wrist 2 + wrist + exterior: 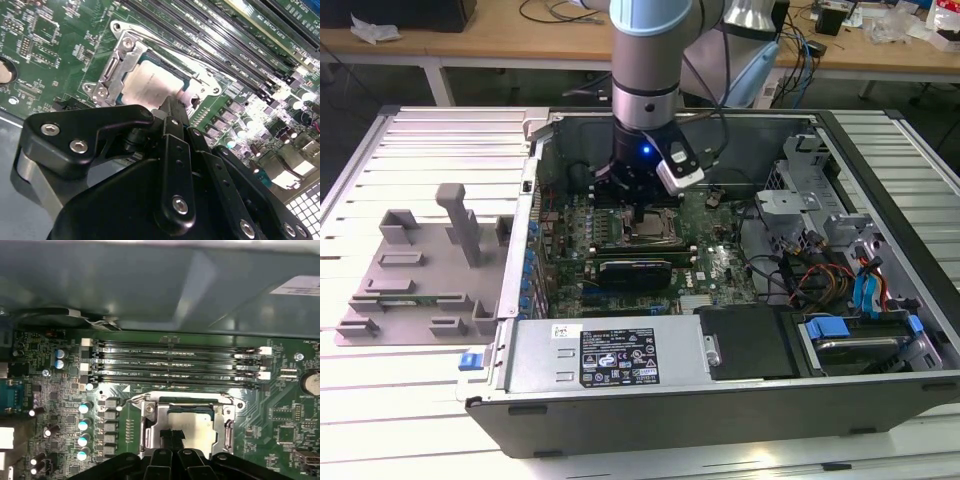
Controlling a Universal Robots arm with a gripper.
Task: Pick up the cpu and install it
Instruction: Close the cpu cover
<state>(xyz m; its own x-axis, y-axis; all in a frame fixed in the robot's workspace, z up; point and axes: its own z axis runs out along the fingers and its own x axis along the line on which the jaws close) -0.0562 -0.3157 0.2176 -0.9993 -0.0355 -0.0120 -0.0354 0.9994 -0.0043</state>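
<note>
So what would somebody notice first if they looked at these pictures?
Probably the big silver-and-blue robot arm pointing straight down into the open computer case in the exterior view. In the second wrist view its black pincer is right at the shiny cpu, which lies inside the metal socket frame on the green board.

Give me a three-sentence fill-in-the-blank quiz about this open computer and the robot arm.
The cpu lies in the ___ frame on the motherboard. The gripper is positioned right at the silver top of the ___. The gray fixture plate lies outside the computer case, on the exterior view's ___.
Missing: socket; cpu; left.
</note>
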